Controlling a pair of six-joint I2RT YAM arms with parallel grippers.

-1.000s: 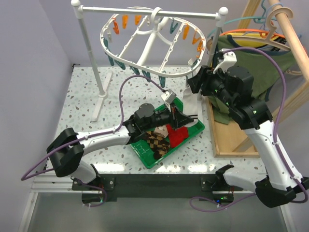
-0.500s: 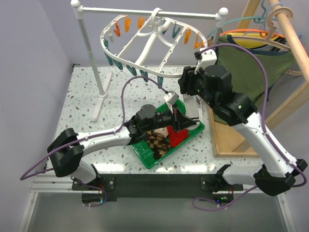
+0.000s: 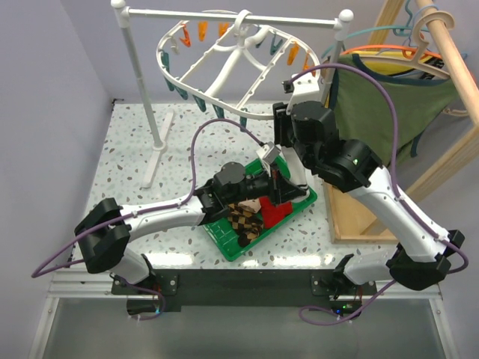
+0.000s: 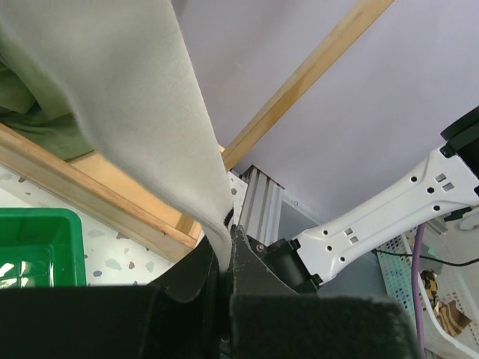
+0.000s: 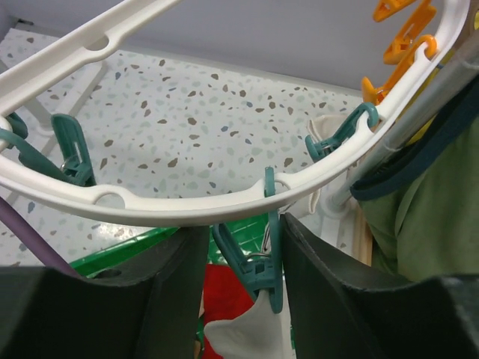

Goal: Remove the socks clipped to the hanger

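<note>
Hanging lengthwise, white sock in closed left end effector; right end effector open

Two robot arms, the left arm and right arm, built alike: slim white plastic links between bulky black joint housings; a purple cable loops loosely along each, from base to wrist; tiny green lights glow on the right arm's black joints; the fingers are broad, matte black, with a felt-like face.
</note>
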